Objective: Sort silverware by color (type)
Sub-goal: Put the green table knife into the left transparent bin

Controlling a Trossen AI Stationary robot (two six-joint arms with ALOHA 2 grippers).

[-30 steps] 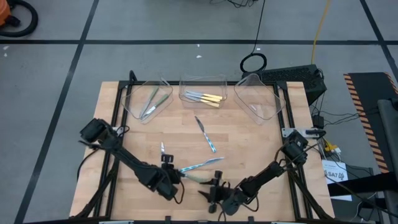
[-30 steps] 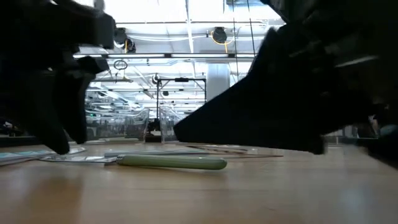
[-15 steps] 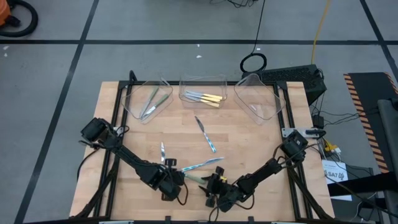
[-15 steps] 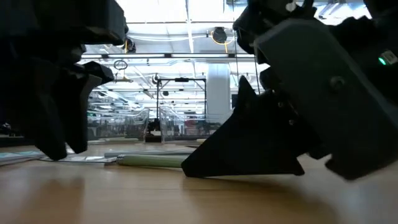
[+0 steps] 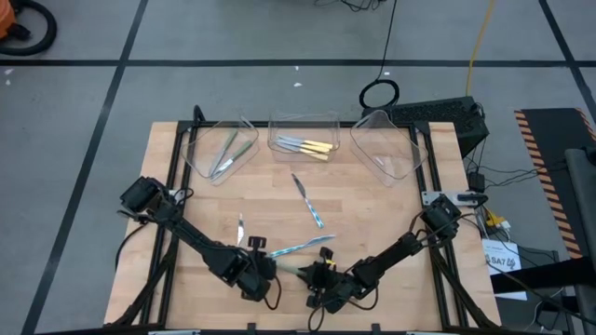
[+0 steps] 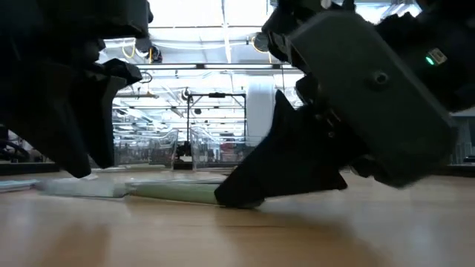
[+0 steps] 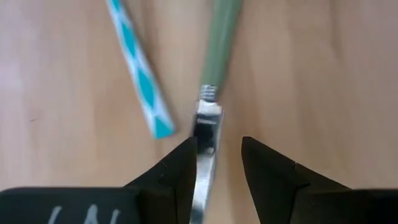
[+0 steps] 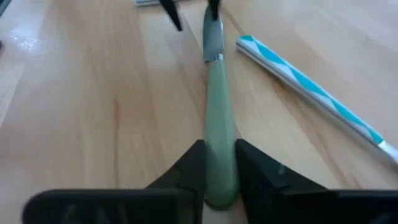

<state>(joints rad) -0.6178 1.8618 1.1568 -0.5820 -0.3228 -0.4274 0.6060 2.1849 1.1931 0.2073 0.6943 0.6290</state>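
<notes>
The silverware is partly sorted. The left tray point(image 5: 222, 149) holds green utensils, the middle tray point(image 5: 304, 140) the yellow ones point(image 5: 305, 146), and the right tray point(image 5: 386, 149) looks without any. In front of the middle tray, two blue utensils point(image 5: 308, 201) point(image 5: 300, 247) and one green utensil point(image 8: 218, 118) lie on the table point(image 5: 372, 214). The right gripper point(image 8: 217, 163) closes on its green handle. The left gripper point(image 7: 214, 162), fingers apart, straddles its metal end.

Three clear trays point(image 5: 384, 149) along the wooden table's point(image 5: 372, 219) far edge (side by side).
</notes>
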